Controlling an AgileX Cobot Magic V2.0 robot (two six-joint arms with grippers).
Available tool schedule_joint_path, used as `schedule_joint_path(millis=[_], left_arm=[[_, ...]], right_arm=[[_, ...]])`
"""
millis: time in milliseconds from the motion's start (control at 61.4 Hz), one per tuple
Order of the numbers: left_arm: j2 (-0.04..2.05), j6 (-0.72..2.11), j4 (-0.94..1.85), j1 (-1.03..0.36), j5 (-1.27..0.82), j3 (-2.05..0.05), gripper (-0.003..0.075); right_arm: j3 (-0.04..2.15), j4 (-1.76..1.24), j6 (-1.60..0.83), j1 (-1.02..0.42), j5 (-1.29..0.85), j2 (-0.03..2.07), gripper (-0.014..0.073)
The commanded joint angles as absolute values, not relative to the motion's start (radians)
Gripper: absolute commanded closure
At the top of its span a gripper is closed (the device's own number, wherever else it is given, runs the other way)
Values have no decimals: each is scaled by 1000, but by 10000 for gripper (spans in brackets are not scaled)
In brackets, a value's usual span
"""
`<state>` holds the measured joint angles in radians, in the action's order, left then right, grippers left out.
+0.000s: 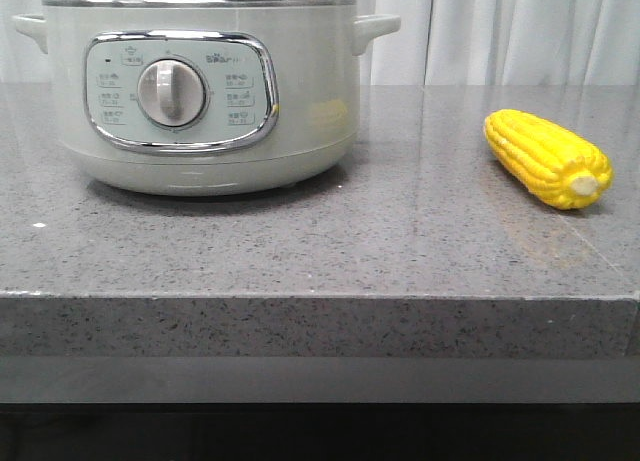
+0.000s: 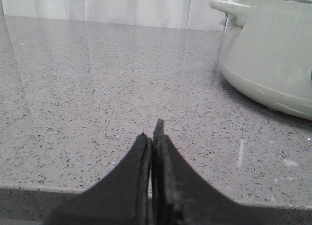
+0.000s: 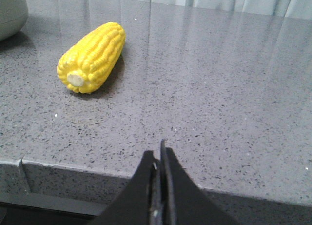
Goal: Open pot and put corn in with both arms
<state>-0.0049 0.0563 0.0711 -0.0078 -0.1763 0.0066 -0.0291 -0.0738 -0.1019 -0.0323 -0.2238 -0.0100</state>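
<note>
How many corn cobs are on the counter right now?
1. The corn lies on the grey counter to the right of the pot, apart from it, stub end toward the robot. The pot's lid is on, so its inside is hidden.

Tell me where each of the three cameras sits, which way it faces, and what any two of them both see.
Front view: low at the counter's edge, facing forward at the pot and the corn; no arm shows.
Left wrist view: on the left arm, over the counter edge; shut left gripper, pot's side.
Right wrist view: on the right arm; shut right gripper, corn.
Shared: front and right wrist views both show the corn.
</note>
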Motion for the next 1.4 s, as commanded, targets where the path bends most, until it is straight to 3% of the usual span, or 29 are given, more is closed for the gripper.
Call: schedule_joint_path(millis=[0, 1385], left_arm=[[-28, 46, 77, -7, -87, 6, 738], [-28, 46, 84, -7, -39, 4, 739]], right_arm=[[-26, -64, -110, -24, -140, -32, 662], [-25, -64, -110, -24, -119, -32, 662]])
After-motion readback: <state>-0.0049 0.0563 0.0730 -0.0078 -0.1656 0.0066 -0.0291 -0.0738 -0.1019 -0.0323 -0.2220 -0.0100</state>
